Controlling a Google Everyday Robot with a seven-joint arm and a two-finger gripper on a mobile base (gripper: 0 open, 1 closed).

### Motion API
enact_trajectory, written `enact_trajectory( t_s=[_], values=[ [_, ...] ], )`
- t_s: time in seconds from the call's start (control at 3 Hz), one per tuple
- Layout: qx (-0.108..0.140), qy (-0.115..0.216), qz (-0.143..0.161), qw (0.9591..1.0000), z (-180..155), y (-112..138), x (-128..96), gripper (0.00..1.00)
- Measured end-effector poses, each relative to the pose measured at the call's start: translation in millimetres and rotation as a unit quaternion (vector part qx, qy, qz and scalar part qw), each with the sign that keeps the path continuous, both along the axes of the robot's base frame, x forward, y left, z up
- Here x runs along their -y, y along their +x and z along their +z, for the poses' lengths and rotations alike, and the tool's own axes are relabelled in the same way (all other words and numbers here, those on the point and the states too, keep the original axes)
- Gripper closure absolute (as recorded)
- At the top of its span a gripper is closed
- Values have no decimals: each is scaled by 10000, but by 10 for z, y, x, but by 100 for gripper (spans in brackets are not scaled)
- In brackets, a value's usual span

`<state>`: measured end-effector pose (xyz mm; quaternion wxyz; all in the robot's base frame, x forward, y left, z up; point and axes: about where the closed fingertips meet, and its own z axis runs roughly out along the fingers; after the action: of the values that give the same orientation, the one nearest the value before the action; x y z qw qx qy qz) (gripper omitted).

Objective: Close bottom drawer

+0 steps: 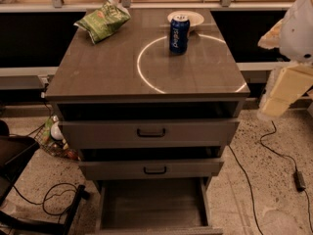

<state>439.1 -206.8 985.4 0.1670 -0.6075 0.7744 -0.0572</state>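
**Bottom drawer stands wide open, gripper off to the right**

The bottom drawer [152,204] is pulled far out of the grey-brown cabinet, toward the lower edge of the view. Its plain grey inside faces up, and its front panel is cut off by the frame. Above it, the middle drawer [195,168] sits out a little, with a dark gap over it. The top drawer [98,131] also stands slightly proud under the worktop [98,72].

On the worktop a green snack bag [102,21] lies at the back left. A blue can [179,33] stands upright at the back, just in front of a small white dish [195,17]. A bright ring [138,65] is traced on the surface, and the can stands on its far arc.

The gripper [274,104] hangs at the right edge of the view, beside the cabinet's upper right corner. It is well apart from the bottom drawer and touches nothing. It is mostly open. A black cable [244,180] trails over the speckled floor to the cabinet's right.
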Motion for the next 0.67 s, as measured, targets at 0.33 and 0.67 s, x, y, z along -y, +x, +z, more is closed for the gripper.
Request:
enact_trajectory(
  t_s=[0.33,0.67],
  values=[
    [-63,-325,86,9994,-248,-43,39,39],
    [-268,-649,106,9975,-745,-198,310,62]
  ],
)
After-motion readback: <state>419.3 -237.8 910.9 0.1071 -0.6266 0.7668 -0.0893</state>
